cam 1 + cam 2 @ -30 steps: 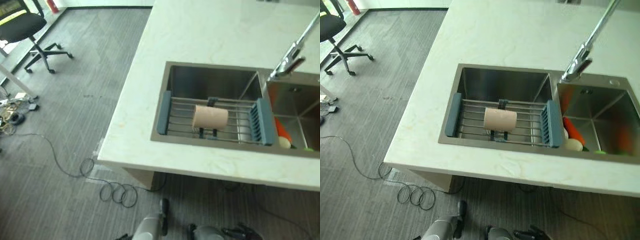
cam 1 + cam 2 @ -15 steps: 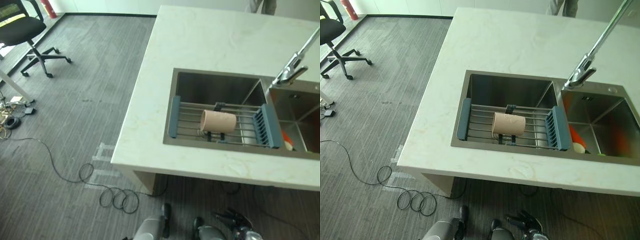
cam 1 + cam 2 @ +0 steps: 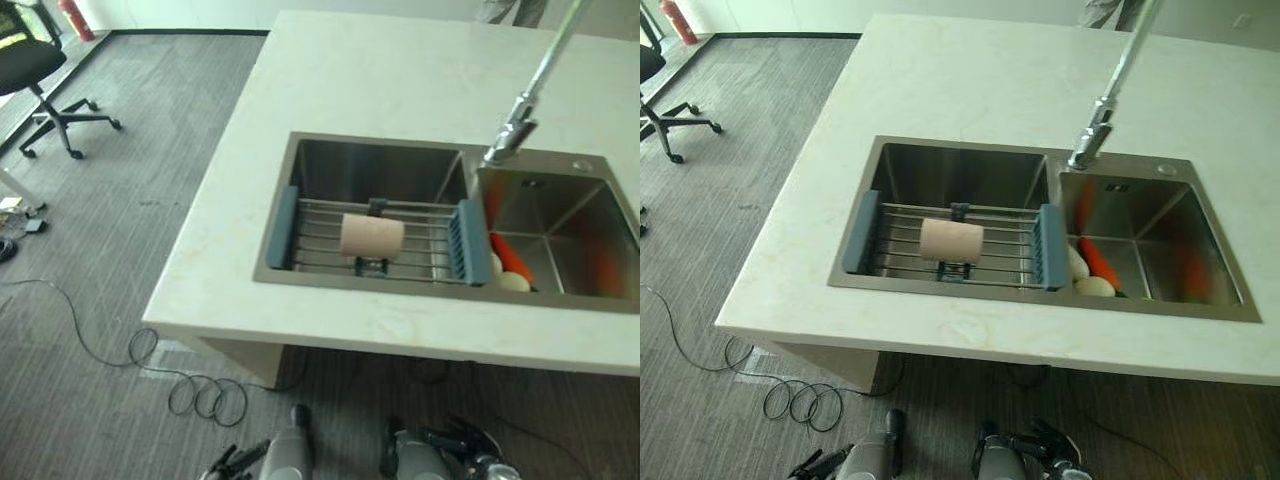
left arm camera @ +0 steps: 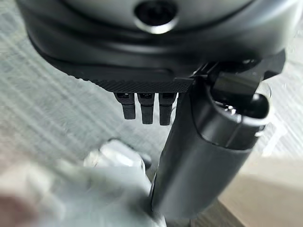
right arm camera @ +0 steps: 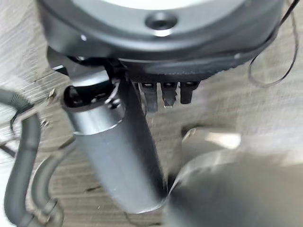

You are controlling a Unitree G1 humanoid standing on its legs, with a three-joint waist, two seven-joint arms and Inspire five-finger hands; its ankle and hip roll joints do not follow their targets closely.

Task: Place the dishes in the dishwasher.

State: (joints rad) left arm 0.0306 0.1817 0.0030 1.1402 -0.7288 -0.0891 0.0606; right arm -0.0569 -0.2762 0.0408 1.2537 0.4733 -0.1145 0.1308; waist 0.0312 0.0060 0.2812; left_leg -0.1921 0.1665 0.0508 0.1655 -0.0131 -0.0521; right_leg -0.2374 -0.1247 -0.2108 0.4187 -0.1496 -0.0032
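Head views: a beige cup (image 3: 372, 236) lies on its side on the wire rack (image 3: 320, 232) across the left basin of the sink (image 3: 1040, 300). A carrot (image 3: 1098, 262) lies in the basin right of the rack, under the tap (image 3: 1102, 110).

Left wrist view: left hand (image 4: 208, 156), fingers straight, holding nothing.

Right wrist view: right hand (image 5: 118, 146), fingers straight, empty.

Pale stone counter (image 3: 970, 80) with inset double sink (image 3: 1140, 305), rack (image 3: 1005, 245) across left basin.

cup (image 3: 951, 240) on rack (image 3: 956, 246) (lying sideways), sink (image 3: 962, 172)
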